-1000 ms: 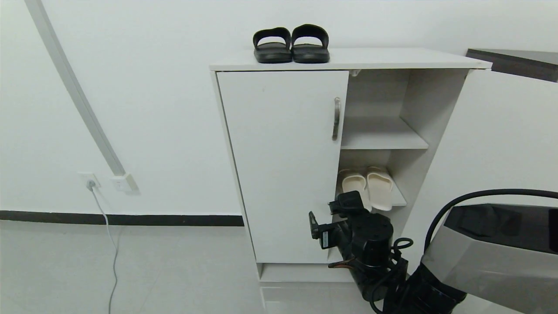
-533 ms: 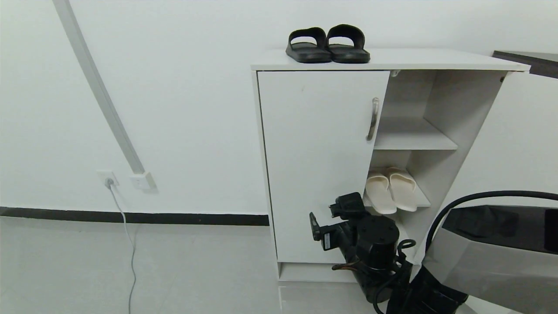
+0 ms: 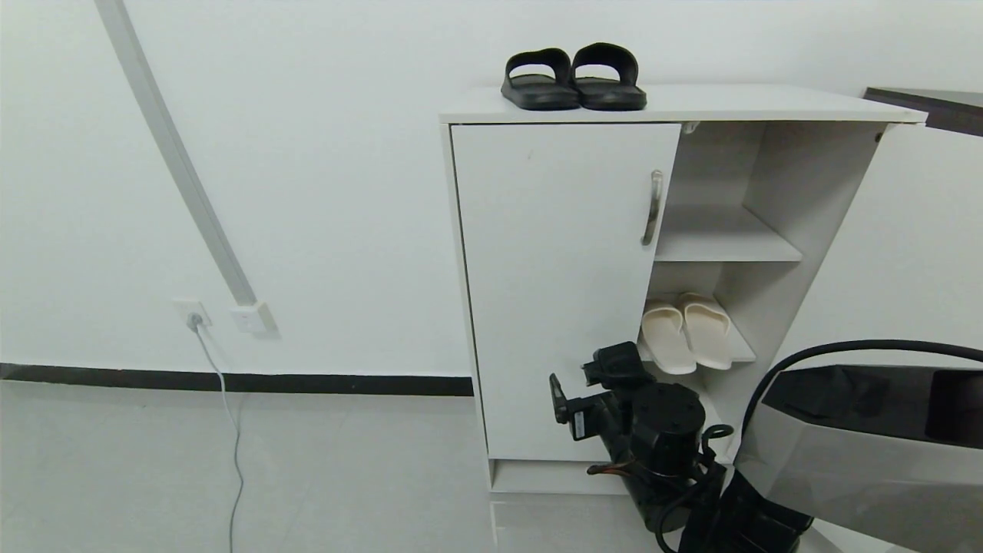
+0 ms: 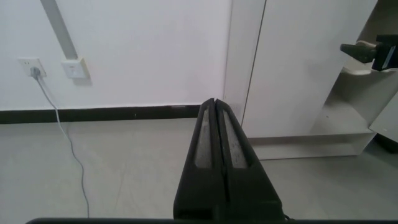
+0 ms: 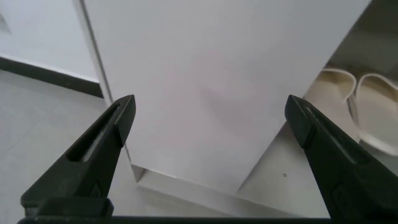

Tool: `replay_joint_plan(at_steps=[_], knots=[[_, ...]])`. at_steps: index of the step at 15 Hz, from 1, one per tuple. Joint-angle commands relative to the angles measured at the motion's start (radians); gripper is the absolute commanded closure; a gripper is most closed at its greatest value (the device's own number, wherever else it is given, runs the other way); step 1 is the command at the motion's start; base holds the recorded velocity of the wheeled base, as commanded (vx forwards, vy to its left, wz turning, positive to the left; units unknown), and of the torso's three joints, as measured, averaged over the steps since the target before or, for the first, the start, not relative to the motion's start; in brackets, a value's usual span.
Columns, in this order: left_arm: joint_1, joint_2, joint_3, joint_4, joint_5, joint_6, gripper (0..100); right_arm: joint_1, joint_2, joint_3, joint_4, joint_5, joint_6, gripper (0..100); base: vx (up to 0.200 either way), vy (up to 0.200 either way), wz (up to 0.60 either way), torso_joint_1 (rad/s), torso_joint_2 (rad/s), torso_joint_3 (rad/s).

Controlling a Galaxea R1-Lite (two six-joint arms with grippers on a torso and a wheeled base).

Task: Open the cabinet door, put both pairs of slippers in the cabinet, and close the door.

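Step in hand: by my reading, fetching the second pair; the cabinet has its right door swung open and one pair already inside.
Black slippers: side by side on the cabinet's top, upper centre of the head view, toes away from me.
White slippers: on the lower shelf inside, right of centre in the frame.
Right hand: spread wide with nothing in it, low in the frame, facing the closed left door.
Left hand: fingers pressed together, holding nothing, pointing level and forward past the cabinet.
Slippers against hand: the black pair sits well above the right hand, almost straight up the frame and well apart from it; the white pair lies near it, just up and to the right.
How I'd do it: raise the right hand clear of the door face and its handle, come in level over the front edge, and pinch both straps together.
Where to put them: the bare upper shelf looks the easy spot.
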Motion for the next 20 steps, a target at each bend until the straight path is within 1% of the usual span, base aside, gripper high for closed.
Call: replay_joint_plan(at_steps=[1,7,12,20], knots=[[0.000,0.000,0.000,-0.002,0.000,0.000,100,-0.005,0.007,-0.002,0.000,0.002,0.000,0,0.000,0.000,0.00,0.000,0.00,0.000],[0.000,0.000,0.000,0.000,0.000,0.000,100,-0.005,0.007,-0.003,0.000,0.007,0.000,0,0.000,0.000,0.00,0.001,-0.02,-0.028],[0.000,0.000,0.000,0.000,0.000,0.000,100,-0.005,0.007,-0.002,0.000,0.007,0.000,0,0.000,0.000,0.00,0.052,-0.39,-0.328],[0.000,0.000,0.000,-0.002,0.000,0.000,100,-0.005,0.013,-0.002,-0.001,0.007,0.000,0,0.000,0.000,0.00,0.132,-0.46,-0.333]])
